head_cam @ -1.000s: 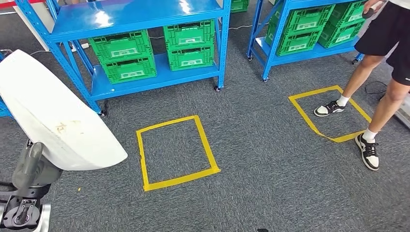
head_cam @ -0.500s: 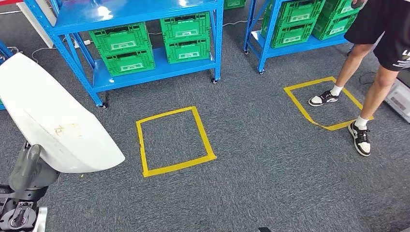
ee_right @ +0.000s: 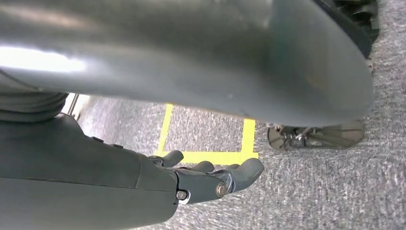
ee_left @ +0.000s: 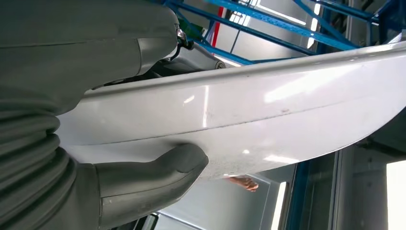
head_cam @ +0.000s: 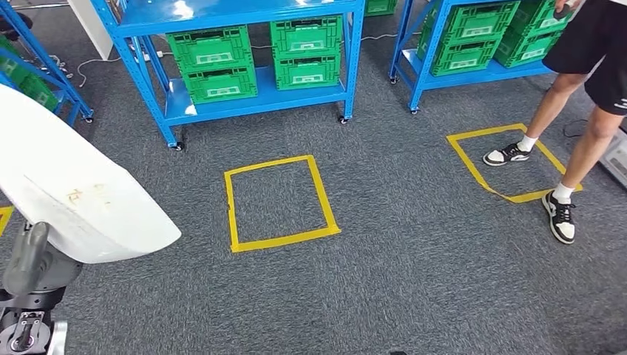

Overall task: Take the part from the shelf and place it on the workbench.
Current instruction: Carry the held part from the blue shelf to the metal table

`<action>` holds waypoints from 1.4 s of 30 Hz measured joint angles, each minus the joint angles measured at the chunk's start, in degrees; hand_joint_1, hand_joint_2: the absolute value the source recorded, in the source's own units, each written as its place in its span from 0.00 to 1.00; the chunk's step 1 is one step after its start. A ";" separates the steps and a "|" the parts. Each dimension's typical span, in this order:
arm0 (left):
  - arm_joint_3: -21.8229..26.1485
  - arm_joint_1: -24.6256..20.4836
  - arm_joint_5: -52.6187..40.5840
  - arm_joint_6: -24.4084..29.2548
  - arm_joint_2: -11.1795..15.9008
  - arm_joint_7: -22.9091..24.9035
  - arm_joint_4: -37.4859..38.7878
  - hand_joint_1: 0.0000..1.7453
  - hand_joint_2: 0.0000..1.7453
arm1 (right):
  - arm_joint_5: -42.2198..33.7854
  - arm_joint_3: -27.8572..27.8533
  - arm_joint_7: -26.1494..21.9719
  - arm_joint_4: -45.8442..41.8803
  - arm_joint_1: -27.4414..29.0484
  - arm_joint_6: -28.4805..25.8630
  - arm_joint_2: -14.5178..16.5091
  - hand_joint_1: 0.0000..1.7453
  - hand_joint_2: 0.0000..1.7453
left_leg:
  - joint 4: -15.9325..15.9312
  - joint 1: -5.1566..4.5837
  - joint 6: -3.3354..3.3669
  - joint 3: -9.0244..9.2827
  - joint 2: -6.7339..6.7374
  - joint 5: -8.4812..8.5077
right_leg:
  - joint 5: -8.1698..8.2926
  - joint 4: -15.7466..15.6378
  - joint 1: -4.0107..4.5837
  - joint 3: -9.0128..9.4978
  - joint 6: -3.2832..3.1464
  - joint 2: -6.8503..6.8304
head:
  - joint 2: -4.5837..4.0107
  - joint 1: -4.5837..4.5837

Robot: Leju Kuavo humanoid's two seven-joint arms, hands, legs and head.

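A large white curved part [head_cam: 81,192] takes up the left side of the head view, held up over the carpet. In the left wrist view my left hand [ee_left: 139,179] holds this white part [ee_left: 268,110], with the thick grey thumb pressed against its smooth underside. My right hand [ee_right: 206,179] hangs low above the carpet with its dark fingers loosely stretched out and nothing in them.
A blue shelf [head_cam: 255,111] with green crates [head_cam: 214,63] stands ahead, and a second shelf [head_cam: 473,74] is at the right. Two yellow tape squares [head_cam: 281,196] [head_cam: 510,163] mark the grey carpet. A person [head_cam: 584,89] stands at the right square.
The whole picture has shifted right and a little up, so my view has moved. The white part stays in my left hand. The person stands in about the same spot.
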 joint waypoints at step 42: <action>2.05 2.49 0.04 -0.72 2.04 -0.73 -1.51 1.00 1.00 | 3.87 1.97 -0.84 0.04 0.19 0.00 0.20 0.00 0.00 | 14.87 0.72 -3.07 -7.68 3.86 -6.05 | 1.23 -0.51 -0.42 -1.03 -2.18 -6.28 | 0.00 -0.30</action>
